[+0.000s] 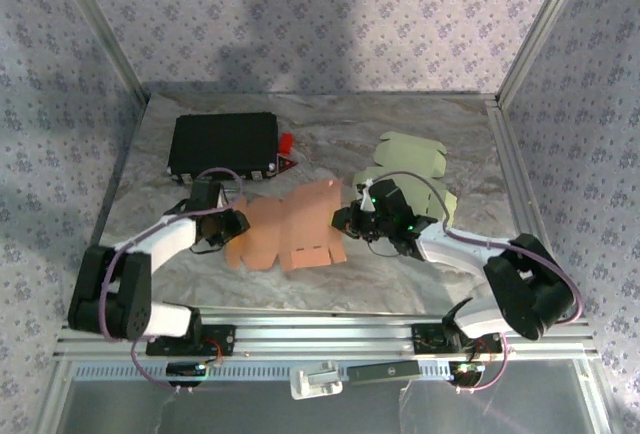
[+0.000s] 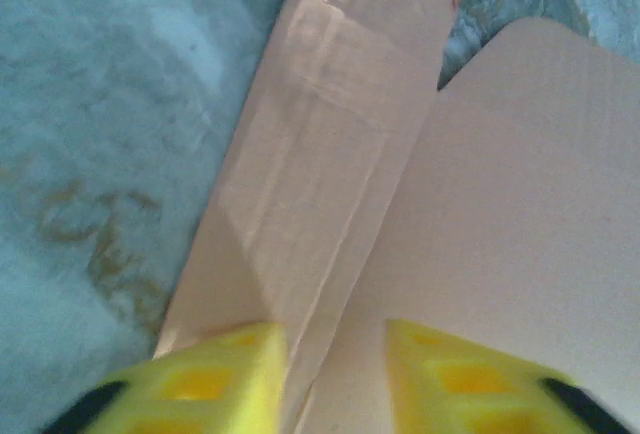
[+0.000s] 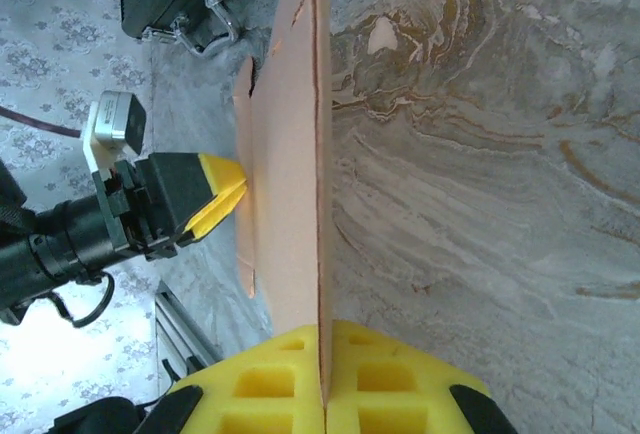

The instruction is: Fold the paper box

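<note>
right tool point(image 3: 325, 386) pinches the upright pink paper box point(image 3: 290, 154), left tool point(image 3: 238, 194) against its far side.

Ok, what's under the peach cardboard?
The marbled table shows around the peach cardboard, whose edge the right gripper pinches. Anything beneath the sheet itself is covered.

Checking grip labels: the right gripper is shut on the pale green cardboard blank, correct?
No. The right gripper is shut on the pink cardboard blank, as the right wrist view shows; the pale green blank lies unheld beyond it.
</note>
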Controlling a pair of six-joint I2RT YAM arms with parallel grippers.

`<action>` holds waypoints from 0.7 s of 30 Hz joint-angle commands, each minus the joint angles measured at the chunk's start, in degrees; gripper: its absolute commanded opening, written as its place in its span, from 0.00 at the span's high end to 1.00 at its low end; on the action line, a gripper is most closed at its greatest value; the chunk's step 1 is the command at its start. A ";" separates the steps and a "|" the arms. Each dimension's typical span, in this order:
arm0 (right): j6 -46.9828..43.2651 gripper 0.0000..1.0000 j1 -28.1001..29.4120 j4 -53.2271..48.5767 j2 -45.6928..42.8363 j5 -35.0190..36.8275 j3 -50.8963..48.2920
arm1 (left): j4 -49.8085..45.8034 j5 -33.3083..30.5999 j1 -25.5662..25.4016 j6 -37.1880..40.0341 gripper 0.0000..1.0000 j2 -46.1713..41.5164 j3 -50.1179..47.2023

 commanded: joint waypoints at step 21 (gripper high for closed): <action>36.19 1.00 -5.07 -55.09 -17.60 30.39 32.87 | -0.98 -54.68 -67.46 28.48 0.08 -8.53 26.20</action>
